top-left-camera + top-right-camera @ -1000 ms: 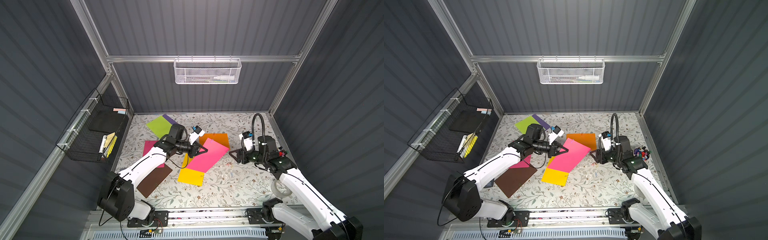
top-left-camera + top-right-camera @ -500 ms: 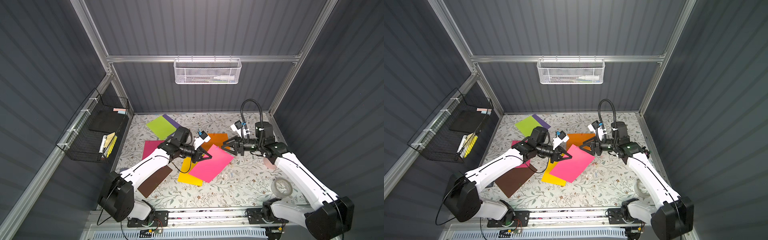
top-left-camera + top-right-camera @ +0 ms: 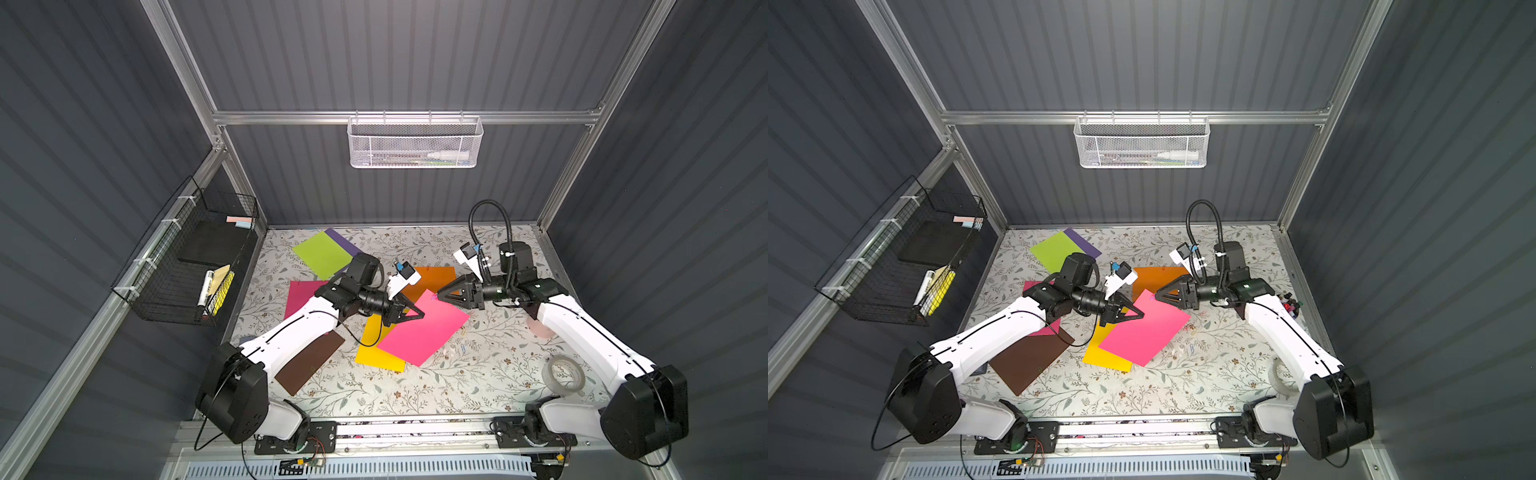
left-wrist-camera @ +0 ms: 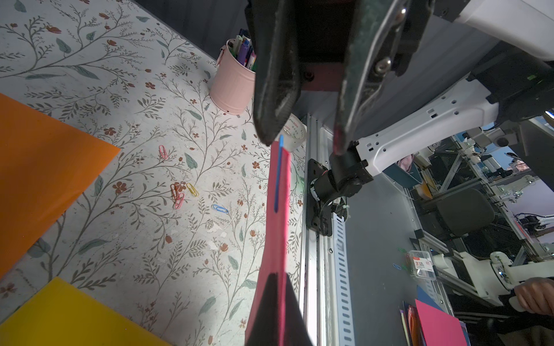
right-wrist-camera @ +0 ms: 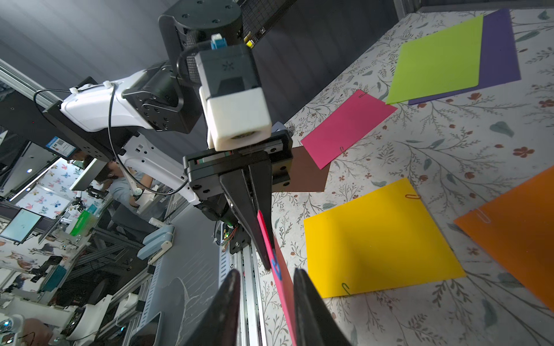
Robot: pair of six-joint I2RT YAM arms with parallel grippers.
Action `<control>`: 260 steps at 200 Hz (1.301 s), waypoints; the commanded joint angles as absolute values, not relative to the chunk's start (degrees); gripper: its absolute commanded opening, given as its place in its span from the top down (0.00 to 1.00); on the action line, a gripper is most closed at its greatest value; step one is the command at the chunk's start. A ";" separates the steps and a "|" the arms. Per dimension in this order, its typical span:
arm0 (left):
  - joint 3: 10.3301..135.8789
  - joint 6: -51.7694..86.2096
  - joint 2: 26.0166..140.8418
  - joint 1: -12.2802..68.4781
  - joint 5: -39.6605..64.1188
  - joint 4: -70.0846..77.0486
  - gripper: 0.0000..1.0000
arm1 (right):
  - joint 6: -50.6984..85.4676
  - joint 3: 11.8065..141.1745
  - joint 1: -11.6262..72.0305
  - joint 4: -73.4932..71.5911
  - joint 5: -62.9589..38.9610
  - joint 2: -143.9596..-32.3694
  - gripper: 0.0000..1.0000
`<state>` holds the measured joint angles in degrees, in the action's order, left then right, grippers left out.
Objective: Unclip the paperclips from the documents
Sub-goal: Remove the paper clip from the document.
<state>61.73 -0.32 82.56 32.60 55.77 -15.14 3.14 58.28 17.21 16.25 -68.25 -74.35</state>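
Observation:
My left gripper [image 3: 419, 316] is shut on one edge of a magenta pink document [image 3: 419, 334] and holds that edge up off the table; in the left wrist view the sheet [image 4: 277, 239] runs edge-on away from the jaws. A blue paperclip [image 4: 278, 176] sits on its far edge. My right gripper [image 5: 266, 272] is open, its fingers on either side of that clipped edge and the blue paperclip [image 5: 275, 265]. The yellow [image 5: 374, 239], orange [image 5: 515, 221], lime green [image 5: 434, 57], purple [image 5: 500, 51], brown [image 5: 305, 173] and second pink [image 5: 344, 128] documents lie flat, some with small clips on them.
Several loose paperclips [image 4: 180, 191] lie on the floral table right of the sheets. A pink cup of markers [image 4: 230, 87] and a tape roll [image 3: 563, 374] stand at the right side. A black wire basket [image 3: 187, 266] hangs on the left wall, a white mesh basket [image 3: 413, 141] on the back.
My right arm has swung in from the right side to the raised pink sheet, and its jaws have narrowed around the clipped edge. My left gripper has carried the sheet a little rightwards.

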 commanded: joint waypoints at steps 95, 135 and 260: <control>63.11 -1.93 83.24 33.14 57.58 -15.91 1.00 | 3.11 58.45 17.58 15.15 -69.28 -75.92 0.87; 63.02 -2.18 83.50 33.13 57.40 -16.00 1.00 | 2.95 58.52 17.58 15.59 -68.91 -76.03 0.90; 61.26 -0.88 83.98 33.57 54.82 -15.45 1.00 | 2.30 60.07 14.24 19.87 -62.80 -75.43 0.93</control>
<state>61.65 -0.71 83.11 33.12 55.44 -15.09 2.37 58.35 15.62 18.79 -65.41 -75.81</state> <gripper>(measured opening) 0.053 0.081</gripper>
